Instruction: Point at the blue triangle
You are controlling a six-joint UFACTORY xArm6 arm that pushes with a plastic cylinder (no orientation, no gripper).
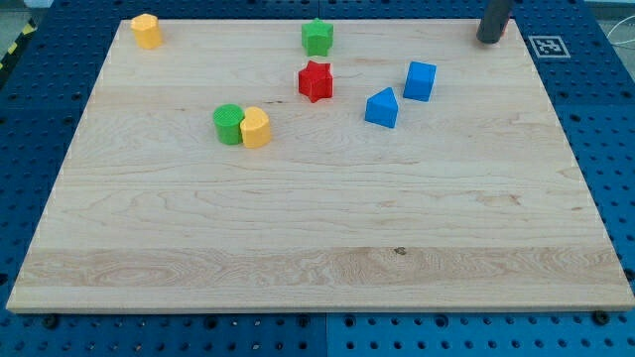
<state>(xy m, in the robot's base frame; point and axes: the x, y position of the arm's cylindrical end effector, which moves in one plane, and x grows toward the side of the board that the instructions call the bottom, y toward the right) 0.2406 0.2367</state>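
The wooden counter [317, 238] carries seven blocks: two yellow, two green, two blue, one red. Nearest the view's bottom, the green cylinder [228, 124] and a yellow block [256, 128] sit touching. Right of them and right of centre sits the blue triangle [382, 107], its apex toward the view's top; no clear long axis shows. Just beyond are the blue cube [420, 80] and red star [316, 80], then the green star [317, 37] and the far-left second yellow block [147, 31]. There is no pincer, so no opening to report; my tip [489, 41] stands at the top right, well apart from the triangle.
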